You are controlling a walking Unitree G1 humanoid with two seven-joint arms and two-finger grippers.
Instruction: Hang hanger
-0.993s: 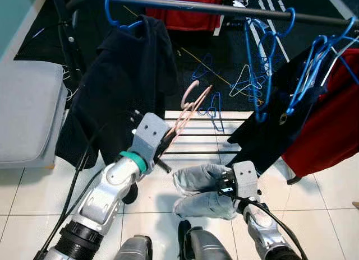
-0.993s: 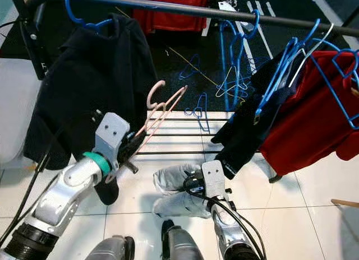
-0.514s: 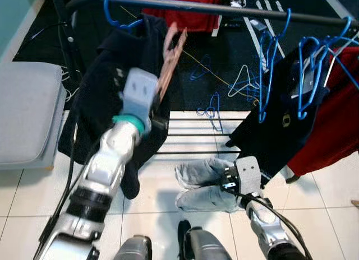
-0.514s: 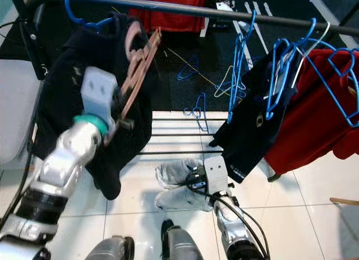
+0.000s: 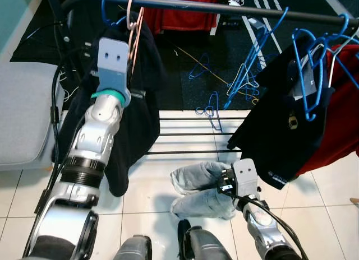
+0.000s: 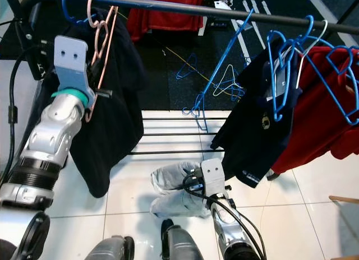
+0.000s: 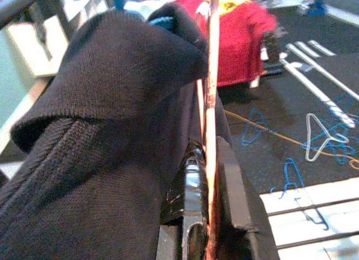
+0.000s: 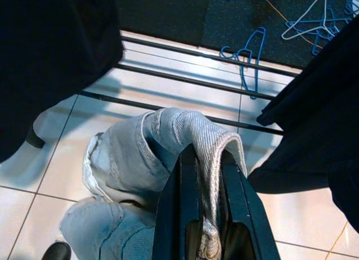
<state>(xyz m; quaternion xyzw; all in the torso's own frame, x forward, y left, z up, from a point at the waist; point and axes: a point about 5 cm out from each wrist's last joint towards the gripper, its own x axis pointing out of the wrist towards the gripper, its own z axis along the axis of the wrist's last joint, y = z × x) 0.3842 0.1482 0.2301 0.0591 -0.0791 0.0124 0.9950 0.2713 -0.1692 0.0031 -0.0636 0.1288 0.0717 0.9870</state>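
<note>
Raised since earlier: left tool (image 7: 208, 232) clamps pink hanger (image 6: 104, 38), hook at the rail (image 6: 185, 8) beside black sweater (image 6: 115, 114) | right tool (image 8: 205, 215) grips pale jeans (image 8: 140, 165) low | hook tip unclear.

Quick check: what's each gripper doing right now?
Left gripper: shut on the pink hanger, up at the rail.
Right gripper: shut on the jeans.

Right gripper (image 8: 203, 209) fingers clamped on a fold of light denim jeans (image 8: 140, 176), which hang over white floor tiles (image 8: 33, 176). Beyond the jeans: rack's dark base bars (image 8: 185, 80), then blue hangers (image 8: 249, 52) on dark carpet. Dark garments flank the jeans.
</note>
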